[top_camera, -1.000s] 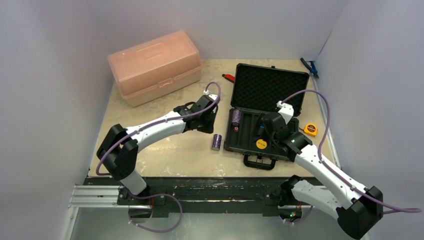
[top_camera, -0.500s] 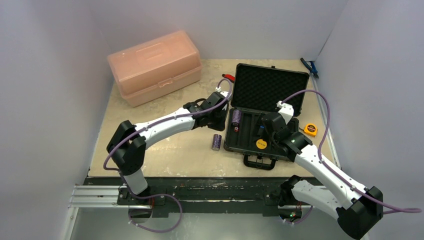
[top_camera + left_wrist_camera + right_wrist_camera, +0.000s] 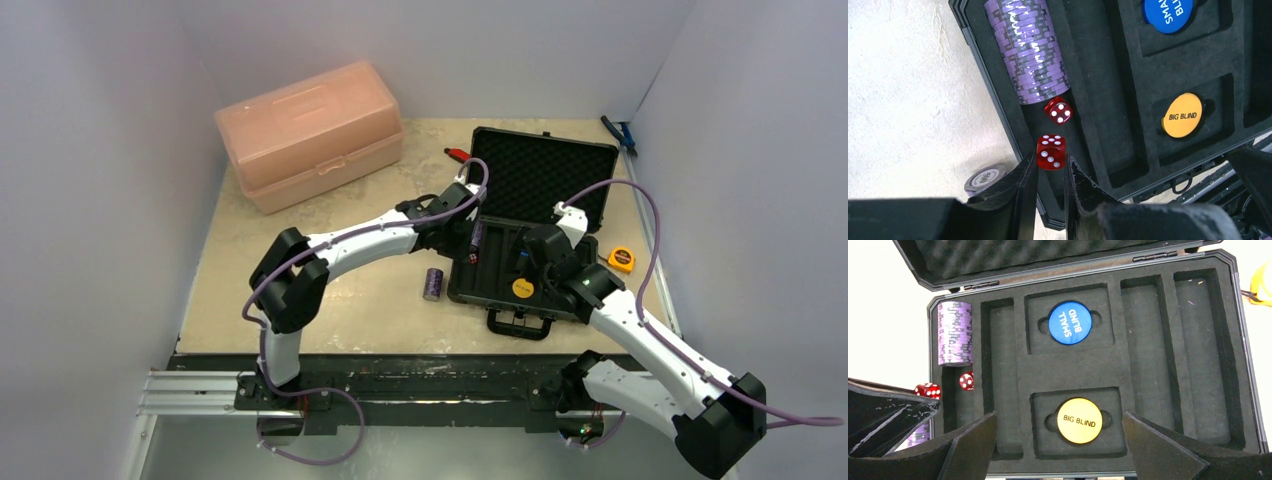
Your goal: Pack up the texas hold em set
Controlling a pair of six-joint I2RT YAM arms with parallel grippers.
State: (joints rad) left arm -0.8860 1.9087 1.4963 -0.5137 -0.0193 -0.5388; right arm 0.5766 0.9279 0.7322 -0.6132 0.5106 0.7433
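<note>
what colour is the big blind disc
The big blind disc is orange-yellow with black lettering; right wrist view shows it best.

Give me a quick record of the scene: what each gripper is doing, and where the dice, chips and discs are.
left gripper: shut on red die, over the left slot of the case
right gripper: open, empty, above the case
other die: in the left slot, by the end of the chip stack
loose stack: on the table, left of the case
blue disc: in its recess
orange disc: in its recess
case lid: open
</note>
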